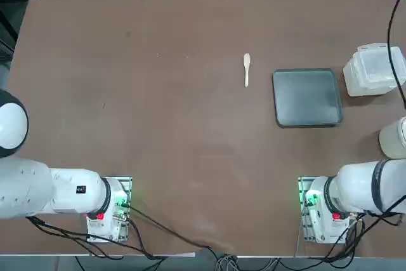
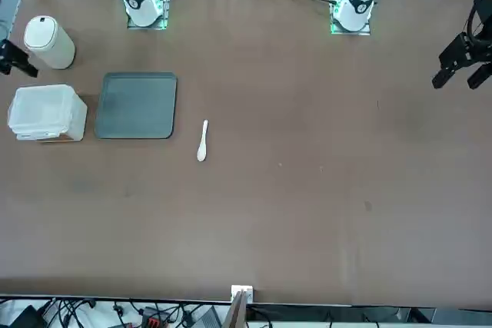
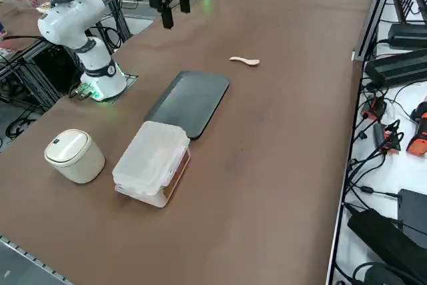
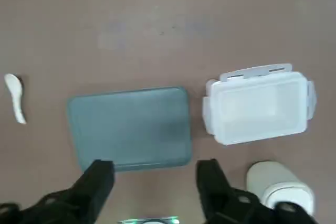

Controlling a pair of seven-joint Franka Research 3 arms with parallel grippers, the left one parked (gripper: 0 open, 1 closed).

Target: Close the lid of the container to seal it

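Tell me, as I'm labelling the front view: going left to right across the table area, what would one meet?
Right gripper at the left edge, jaws open → container → flat tray → white spoon.

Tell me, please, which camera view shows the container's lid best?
The right wrist view: the whole lid and its edge flaps face the camera. The top view has a cable crossing it; the front and right side views show it obliquely.
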